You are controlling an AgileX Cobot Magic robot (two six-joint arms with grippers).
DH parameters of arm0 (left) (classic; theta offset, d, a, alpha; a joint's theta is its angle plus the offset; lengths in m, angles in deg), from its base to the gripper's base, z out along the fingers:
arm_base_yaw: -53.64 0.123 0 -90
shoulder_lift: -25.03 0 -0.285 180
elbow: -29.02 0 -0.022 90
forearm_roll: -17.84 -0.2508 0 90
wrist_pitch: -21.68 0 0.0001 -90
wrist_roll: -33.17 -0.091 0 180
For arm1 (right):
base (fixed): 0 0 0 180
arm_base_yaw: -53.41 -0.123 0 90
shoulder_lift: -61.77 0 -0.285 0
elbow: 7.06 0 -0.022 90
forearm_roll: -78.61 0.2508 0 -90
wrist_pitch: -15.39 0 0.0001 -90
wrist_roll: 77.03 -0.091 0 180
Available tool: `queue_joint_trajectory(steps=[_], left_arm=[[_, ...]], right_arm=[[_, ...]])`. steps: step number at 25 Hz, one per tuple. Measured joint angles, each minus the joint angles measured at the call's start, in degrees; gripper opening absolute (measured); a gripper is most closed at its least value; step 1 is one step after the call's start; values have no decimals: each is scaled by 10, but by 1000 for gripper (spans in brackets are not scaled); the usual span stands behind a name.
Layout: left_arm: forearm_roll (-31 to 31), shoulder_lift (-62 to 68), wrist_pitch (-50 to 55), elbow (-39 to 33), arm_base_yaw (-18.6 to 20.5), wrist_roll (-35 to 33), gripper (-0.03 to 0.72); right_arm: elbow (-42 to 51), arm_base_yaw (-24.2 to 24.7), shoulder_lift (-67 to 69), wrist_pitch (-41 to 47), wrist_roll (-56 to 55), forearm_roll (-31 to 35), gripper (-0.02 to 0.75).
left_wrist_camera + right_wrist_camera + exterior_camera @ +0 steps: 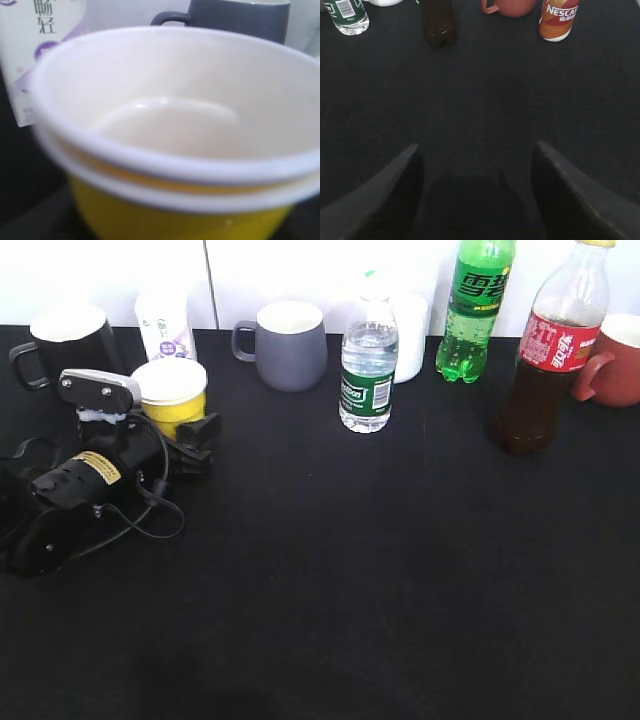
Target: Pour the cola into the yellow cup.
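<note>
Still early: nothing poured, cap on. Black desk [350, 590] carrying everything, bottles and mugs lined along the far edge. Left arm [75, 490] lying low at the left, reaching toward the cup [172, 395]. Cola [550, 350] upright at far right, capped, just beside a red mug [615, 365], well apart from the cup. Water bottle [368, 370] and grey mug [288, 345] standing between them. Cup up close in the left wrist view, empty and white inside, filling the frame; left fingers [200, 435] right at its base, still well open but closing, not yet clenched on it. Right fingers [475, 195] spread wide over bare desk, grasping nothing, with the cola ahead and slightly left.

Step in hand, by judgement: securing the cup. Next: right arm forward to the cola, then uncapping before any tilt.
</note>
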Motion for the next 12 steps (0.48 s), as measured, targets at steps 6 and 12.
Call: queue_joint_trajectory(steps=[6,12], left_arm=[[-81,-34,1,-31,0,6,435],[-278,-178,35,-104,-25,79,435]], right_arm=[[0,0,0,0,0,0,512],[0,0,0,0,0,0,512]])
